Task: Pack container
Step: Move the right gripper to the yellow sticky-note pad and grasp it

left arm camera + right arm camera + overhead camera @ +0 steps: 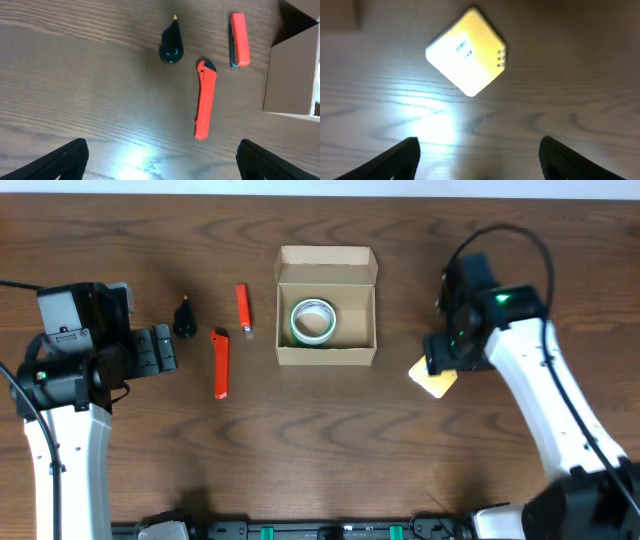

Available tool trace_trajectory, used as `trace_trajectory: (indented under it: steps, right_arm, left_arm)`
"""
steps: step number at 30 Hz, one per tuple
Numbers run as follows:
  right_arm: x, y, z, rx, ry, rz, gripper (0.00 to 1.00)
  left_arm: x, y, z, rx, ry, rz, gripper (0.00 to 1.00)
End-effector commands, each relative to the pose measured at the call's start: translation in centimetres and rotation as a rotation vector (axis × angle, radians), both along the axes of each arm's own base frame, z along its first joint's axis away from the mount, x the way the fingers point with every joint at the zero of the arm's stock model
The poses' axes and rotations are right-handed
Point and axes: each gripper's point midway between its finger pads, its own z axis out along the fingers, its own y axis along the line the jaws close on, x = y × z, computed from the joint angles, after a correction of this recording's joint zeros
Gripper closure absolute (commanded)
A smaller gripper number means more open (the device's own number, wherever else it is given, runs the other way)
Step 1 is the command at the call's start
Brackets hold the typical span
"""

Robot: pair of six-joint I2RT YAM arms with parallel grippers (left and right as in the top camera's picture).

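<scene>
The container [326,305], a plain cardboard box, stands open in the middle of the table [330,450], a little toward the far side, and everything else is laid out around it as if waiting its turn. Nearest to me on the right, a flat yellow square block [433,377] lies on the wood just off the box's near right corner, with the right gripper [440,363] hanging over it. From the wrist view its fingers are spread wide with nothing between them, and the block [466,51] rests flat just ahead of the tips, so I would say it is loose on the table, not held. Over on the left, the left gripper [168,348] is also spread fully, empty, and pointing toward the row of small tools, well short of them. A small black teardrop-shaped piece lies closest to it. Further right are a small red stapler [242,308], beside the box's left wall, and a long orange cutter in front of that. Inside the box a roll of tape [313,320] lies flat on the floor, left of centre, which leaves room beside it. At the far edge the flap lid [326,256] stands folded back, keeping the mouth clear for whatever goes in.
</scene>
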Motion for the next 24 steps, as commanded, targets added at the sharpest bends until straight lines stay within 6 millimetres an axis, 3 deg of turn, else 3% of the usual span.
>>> trace_trajectory:
  steps: [1,7,12,17,24]
  right_arm:
    - [-1.0,-0.2,-2.9,-0.012,0.066,0.141,0.19]
    - [-0.7,-0.6,-6.8,-0.022,0.087,0.277,0.13]
    - [1.9,-1.1,-8.6,-0.083,0.055,0.392,0.09]
    - [3.0,-2.1,-10.8,-0.115,0.080,0.410,0.07]
    - [2.5,-2.0,-14.0,-0.091,0.157,0.425,0.08]
  left_arm:
    - [0.2,0.3,0.7,0.015,-0.015,-0.001,0.05]
    - [0.2,0.3,0.7,0.015,-0.015,-0.001,0.05]
    - [0.2,0.3,0.7,0.015,-0.015,-0.001,0.05]
    - [0.2,0.3,0.7,0.014,-0.015,-0.001,0.05]
    - [0.2,0.3,0.7,0.014,-0.015,-0.001,0.05]
